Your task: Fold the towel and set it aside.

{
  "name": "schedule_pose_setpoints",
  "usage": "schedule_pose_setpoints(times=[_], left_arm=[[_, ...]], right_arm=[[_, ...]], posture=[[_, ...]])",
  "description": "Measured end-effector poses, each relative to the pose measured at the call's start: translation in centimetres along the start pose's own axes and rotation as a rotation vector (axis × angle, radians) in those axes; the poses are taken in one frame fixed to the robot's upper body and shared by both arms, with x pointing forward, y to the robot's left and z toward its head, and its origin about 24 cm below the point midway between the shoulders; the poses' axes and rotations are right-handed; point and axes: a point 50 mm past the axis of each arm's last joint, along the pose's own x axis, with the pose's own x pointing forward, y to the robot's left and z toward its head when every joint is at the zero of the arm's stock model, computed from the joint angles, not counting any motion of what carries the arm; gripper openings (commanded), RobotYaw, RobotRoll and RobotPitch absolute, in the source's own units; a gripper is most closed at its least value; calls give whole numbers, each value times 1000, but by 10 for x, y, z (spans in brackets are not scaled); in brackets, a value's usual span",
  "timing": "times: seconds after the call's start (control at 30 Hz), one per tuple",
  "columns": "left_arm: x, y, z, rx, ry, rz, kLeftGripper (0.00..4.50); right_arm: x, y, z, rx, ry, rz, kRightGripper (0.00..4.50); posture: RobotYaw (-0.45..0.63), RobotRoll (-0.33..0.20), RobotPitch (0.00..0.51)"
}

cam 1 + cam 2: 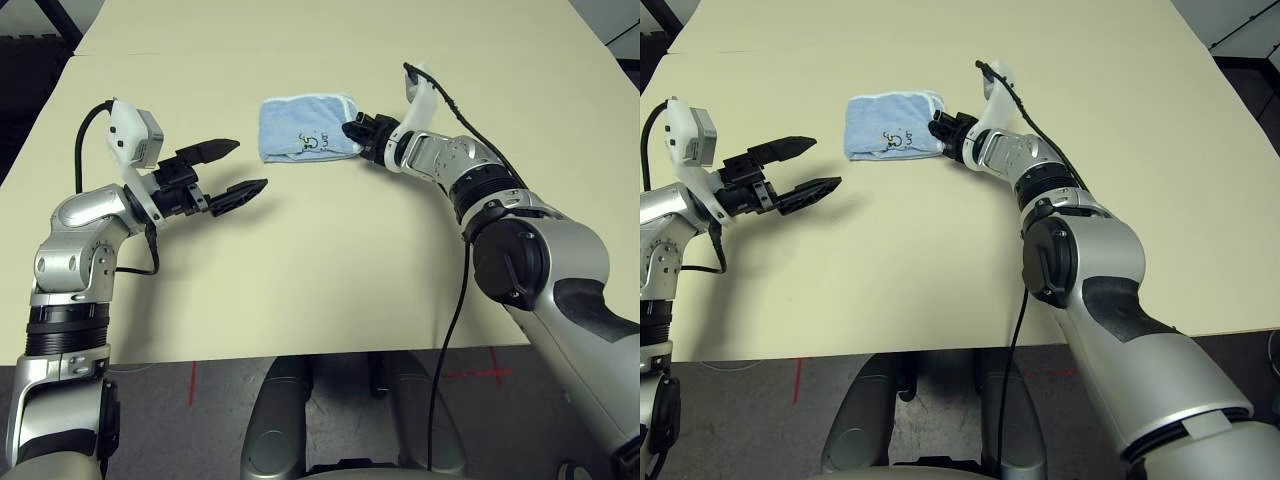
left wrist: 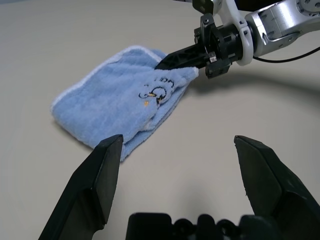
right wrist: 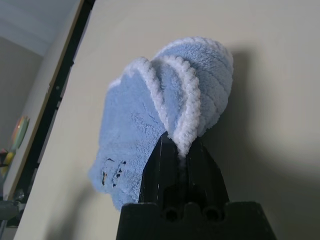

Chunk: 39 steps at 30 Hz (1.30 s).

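Left eye view: towel [image 1: 307,127] lying folded on the cream table [image 1: 330,270], in the far middle part, well away from the near edge. Folded into a rough rectangle, light blue terry with white stitched edging along the far side and a small dark emblem with lettering facing up near the right end. Right pincer [image 1: 352,129] reaching in from the right, black fingers pressed together on the towel's right-hand corner, pinching the cloth there. Seen along the right wrist camera: same corner bunched and lifted between the two closed fingertips [image 3: 165,150], white edging curling over them, rest of the towel trailing down onto the table behind. Left pincer [image 1: 240,166] held above the table to the left of the towel and nearer the robot, well apart from the cloth, touching nothing. Its two black fingers spread wide, tips pointing toward the towel. Left wrist camera looking between those spread fingers [image 2: 97,185] at the towel's near fold and emblem, with the right pincer clamped on the far corner beyond. Black cable [image 1: 455,300] running along the right forearm and hanging over the near table edge.
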Motion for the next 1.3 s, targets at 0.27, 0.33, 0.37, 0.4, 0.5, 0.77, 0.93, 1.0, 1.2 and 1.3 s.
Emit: schedule_pose_setpoints(times=[0.27,0.33,0.37,0.4,0.5,0.77,0.93,1.0,1.2,1.3], left_arm=[[3,-1,-3,-17,-8,16,4500],[5,-1,-4,-27,-18,36,4500],[6,0,-5,-32,-22,50,4500],[6,0,-5,-35,-25,64,4500],[6,3,-6,-30,-26,114,4500],[5,9,-8,-52,-55,263,4500],[4,13,-13,-81,-68,338,4500],[4,14,-13,-79,-70,343,4500],[4,14,-13,-73,-74,349,4500],[4,14,-12,-71,-76,349,4500]], right_arm=[[-25,-27,30,15,-194,-65,26],[-33,-36,36,25,-261,-114,26],[-36,-40,39,26,-290,-140,26],[-39,-43,42,24,-316,-167,26],[-51,-58,48,11,-397,-281,26],[-74,-82,55,9,-523,-456,26],[-83,-87,61,3,-569,-526,26],[-86,-89,64,3,-583,-550,26],[-97,-100,63,69,-642,-651,26],[-104,-109,57,118,-670,-719,26]], posture=[[17,0,245],[2,0,248],[-1,0,247],[-1,0,247],[-11,0,247],[-14,0,251],[-11,0,253],[-11,0,252],[-16,0,249],[-27,0,250]])
